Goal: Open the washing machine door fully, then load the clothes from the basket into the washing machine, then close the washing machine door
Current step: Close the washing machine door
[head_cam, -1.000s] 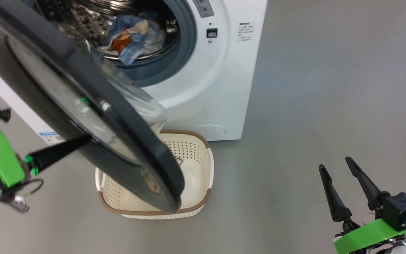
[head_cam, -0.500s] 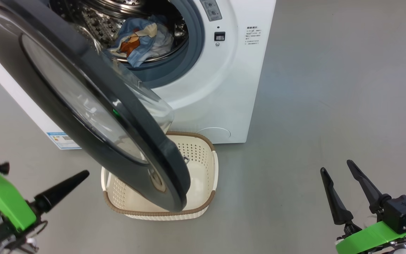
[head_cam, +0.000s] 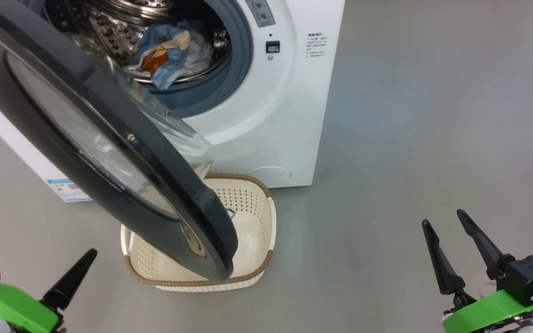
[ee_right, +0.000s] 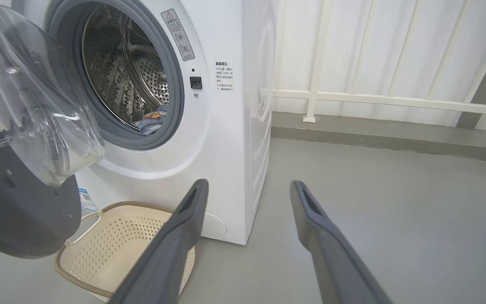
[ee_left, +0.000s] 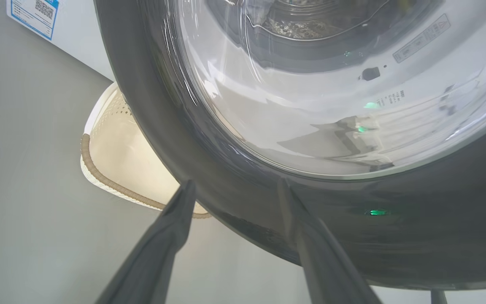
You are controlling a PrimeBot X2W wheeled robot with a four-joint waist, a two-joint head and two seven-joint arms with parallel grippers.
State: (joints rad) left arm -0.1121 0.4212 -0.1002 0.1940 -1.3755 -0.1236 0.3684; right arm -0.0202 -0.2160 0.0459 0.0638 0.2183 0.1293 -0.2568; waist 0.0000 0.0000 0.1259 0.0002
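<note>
Left claw (ee_left: 235,188) spread and empty, fingers (ee_left: 165,236) aimed at black rim of the door (head_cam: 95,134); right claw (head_cam: 443,217) spread, empty, well right of it.

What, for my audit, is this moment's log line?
black round glass door open | light-blue printed clothes in steel drum | cream perforated basket beneath door | left claw open | right claw open

Cream perforated basket (head_cam: 248,201) with brown rim, white washing machine (head_cam: 266,125), black-rimmed door (head_cam: 146,152).

The black-rimmed door (head_cam: 95,138) hangs half open above the cream basket (head_cam: 257,217), and the bear-print clothes (head_cam: 164,53) lie inside the white washer (head_cam: 285,115).
</note>
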